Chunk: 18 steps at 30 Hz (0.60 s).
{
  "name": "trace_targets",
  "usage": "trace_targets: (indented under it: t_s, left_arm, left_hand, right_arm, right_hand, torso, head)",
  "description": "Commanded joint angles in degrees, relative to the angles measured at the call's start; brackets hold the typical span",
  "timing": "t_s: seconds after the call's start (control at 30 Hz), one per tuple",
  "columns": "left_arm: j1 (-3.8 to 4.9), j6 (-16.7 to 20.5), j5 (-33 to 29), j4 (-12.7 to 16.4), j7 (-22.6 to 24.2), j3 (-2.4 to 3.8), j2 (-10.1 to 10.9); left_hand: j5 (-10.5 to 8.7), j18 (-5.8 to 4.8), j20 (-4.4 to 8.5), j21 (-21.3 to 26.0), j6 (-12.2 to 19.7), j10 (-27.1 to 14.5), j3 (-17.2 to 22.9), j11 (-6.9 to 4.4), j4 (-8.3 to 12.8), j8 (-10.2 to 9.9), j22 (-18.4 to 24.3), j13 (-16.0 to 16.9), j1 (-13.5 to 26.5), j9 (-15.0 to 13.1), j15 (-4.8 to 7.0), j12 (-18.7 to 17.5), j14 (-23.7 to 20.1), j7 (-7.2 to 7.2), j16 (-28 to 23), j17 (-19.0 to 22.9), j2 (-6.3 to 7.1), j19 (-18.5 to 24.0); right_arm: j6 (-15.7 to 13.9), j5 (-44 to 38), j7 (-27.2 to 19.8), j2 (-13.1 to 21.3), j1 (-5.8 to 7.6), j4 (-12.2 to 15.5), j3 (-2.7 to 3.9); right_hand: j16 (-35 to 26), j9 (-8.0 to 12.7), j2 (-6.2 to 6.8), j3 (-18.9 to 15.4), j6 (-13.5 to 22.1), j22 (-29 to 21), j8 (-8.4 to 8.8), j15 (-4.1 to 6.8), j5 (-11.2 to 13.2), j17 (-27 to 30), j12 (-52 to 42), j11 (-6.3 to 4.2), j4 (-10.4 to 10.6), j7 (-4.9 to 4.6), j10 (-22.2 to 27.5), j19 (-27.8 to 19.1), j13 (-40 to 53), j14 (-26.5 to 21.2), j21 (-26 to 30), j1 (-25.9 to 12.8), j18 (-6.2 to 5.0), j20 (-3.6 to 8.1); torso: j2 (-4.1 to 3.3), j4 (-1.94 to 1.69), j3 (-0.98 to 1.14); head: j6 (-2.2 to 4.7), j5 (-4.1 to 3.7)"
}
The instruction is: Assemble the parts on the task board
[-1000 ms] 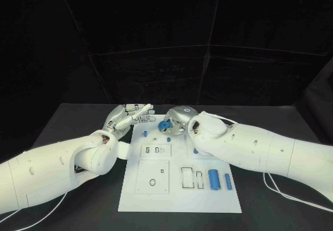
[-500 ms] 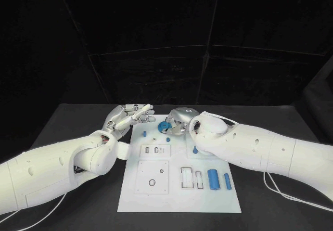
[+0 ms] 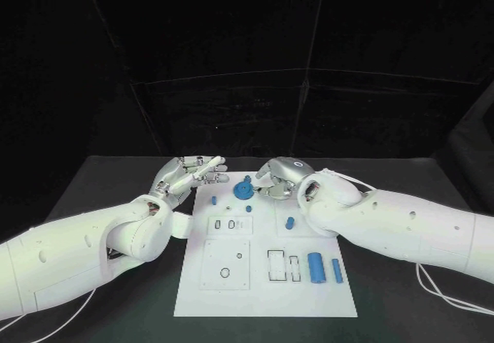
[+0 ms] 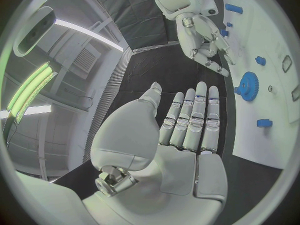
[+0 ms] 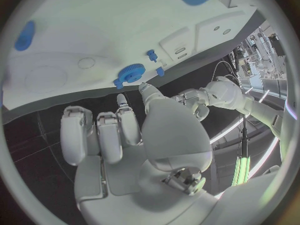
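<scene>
- Head view: gear [image 3: 243, 189] is lying flat near the board's [image 3: 206, 286] far edge, right hand [image 3: 282, 179] hovering beside it, holding nothing.
- Left wrist view: left hand [image 4: 181, 130] is spreading flat, empty.
- Right wrist view: gear [image 5: 131, 74] is looking light, stiff; best pinched at its toothed rim.

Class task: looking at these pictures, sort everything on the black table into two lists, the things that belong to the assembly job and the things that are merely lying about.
Belong to the job:
task board
blue gear
small blue pegs
two blue cylinders
left hand
right hand

Merely lying about:
nothing
</scene>
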<state>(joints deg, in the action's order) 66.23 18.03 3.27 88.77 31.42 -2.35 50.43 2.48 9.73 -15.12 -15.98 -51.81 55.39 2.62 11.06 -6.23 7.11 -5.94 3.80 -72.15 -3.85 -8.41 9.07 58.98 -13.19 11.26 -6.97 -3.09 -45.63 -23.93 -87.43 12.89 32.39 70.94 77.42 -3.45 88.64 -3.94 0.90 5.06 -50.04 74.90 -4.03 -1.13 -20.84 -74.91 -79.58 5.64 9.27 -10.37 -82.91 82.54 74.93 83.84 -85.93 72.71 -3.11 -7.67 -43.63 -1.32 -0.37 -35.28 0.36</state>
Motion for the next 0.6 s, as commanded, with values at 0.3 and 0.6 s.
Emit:
trace_targets:
  t_s: [0.3, 0.6]
  left_arm:
    - [0.07, -0.9, 0.1, -0.4, 0.1, 0.05, 0.3]
    - [-0.05, -1.3, 0.1, -1.0, 0.3, 0.01, -0.5]
  left_hand:
    - [0.33, 0.83, 0.02, 0.2, -0.5, 0.3, 0.0, -0.12, 0.5, -0.2, 0.1, -0.1, 0.0, 0.1, -0.08, -0.4, 0.2, -0.78, -0.3, 0.1, -0.46, -0.4]
    - [0.33, 0.84, 0.03, 0.2, -0.6, 0.4, 0.0, -0.16, 0.6, -0.2, 0.1, -0.1, -0.2, 0.1, -0.06, -0.4, 0.3, -0.74, -0.4, 0.1, -0.49, -0.5]
  right_arm:
    - [-2.3, 23.5, -21.0, 13.5, 0.44, 5.1, 0.23]
    - [0.9, 25.7, -24.5, 16.9, 0.41, 1.1, 0.21]
  right_hand:
    - [-1.2, -0.1, 1.94, 1.0, -2.6, 2.5, -0.82, 0.57, 3.8, -8.9, 2.3, -1.01, -5.2, 0.65, 1.3, -2.2, 2.7, 4.7, 1.4, 6.0, 0.18, 0.65]
    - [-1.0, 0.0, 2.52, 1.1, -2.8, 2.9, -0.70, 0.67, 5.4, -9.4, 2.3, -1.09, -6.8, 0.71, 1.2, -1.8, 2.7, 4.8, 1.3, 7.8, 0.29, 0.77]
  torso:
    - [1.03, 1.33, 0.31]
    - [1.38, 1.70, 0.94]
  head:
    - [0.40, 0.29]
    - [0.56, -0.36]
